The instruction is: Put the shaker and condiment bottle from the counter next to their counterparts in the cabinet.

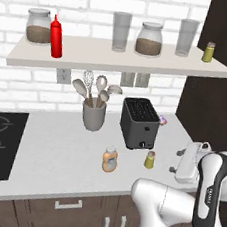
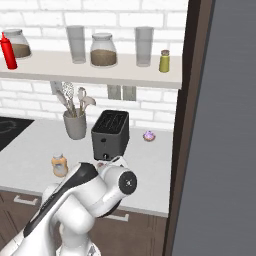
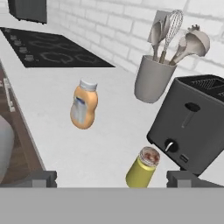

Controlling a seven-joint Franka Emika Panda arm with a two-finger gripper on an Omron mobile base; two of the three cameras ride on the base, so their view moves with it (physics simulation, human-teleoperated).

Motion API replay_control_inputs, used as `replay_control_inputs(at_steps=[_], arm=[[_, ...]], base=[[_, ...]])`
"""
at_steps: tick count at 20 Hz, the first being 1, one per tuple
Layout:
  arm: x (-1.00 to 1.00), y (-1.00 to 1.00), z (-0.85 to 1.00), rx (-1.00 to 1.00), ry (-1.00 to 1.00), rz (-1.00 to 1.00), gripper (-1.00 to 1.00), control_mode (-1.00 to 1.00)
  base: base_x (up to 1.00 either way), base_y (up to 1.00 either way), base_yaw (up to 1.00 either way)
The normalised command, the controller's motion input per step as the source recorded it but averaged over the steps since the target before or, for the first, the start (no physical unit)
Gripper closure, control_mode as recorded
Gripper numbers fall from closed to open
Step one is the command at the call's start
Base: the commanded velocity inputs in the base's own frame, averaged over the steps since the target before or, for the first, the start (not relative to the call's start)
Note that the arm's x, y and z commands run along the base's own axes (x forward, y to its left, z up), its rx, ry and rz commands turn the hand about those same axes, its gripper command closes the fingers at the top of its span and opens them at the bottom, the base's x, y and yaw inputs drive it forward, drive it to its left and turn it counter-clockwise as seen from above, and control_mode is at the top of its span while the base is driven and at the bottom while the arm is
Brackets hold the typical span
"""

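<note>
Light's even and bright, no hard source I can pick out. Counter reads pale, almost flat, w/ no visible shadows under the toaster and utensil crock. Shelf throws no visible shadow on the brick wall below. No glare or motion blur. Rendering's a bit soft and pixelated. Right of the right base view is a big flat grey panel.

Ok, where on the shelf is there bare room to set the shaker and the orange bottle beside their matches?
On the shelf, bare board lies between the red bottle and the left glass, wide enough for the orange bottle. The yellow shaker has only a narrow gap to the right glass; the front strip there is free. Between the glasses it is crowded by a jar.
</note>
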Motion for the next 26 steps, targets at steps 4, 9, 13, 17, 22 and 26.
replay_control_inputs(at_steps=[4, 9, 13, 17, 22, 26], arm=[[0.11, 0.05, -0.28, 0.00, 0.00, -0.01, -1.00, -1.00], [0.17, 0.08, -0.30, 0.00, 0.00, -0.01, -1.00, -1.00], [0.18, 0.14, -0.20, 0.01, 0.00, -0.01, -1.00, -1.00], [0.14, 0.06, -0.17, 0.02, 0.00, -0.01, -1.00, -1.00], [0.12, 0.04, -0.14, 0.03, 0.00, 0.00, -1.00, -1.00], [0.19, 0.13, -0.19, 0.01, 0.00, 0.00, -1.00, -1.00]], base=[[0.00, 0.00, 0.00], [0.00, 0.00, 0.00], [0.00, 0.00, 0.00], [0.00, 0.00, 0.00], [0.00, 0.00, 0.00], [0.00, 0.00, 0.00]])
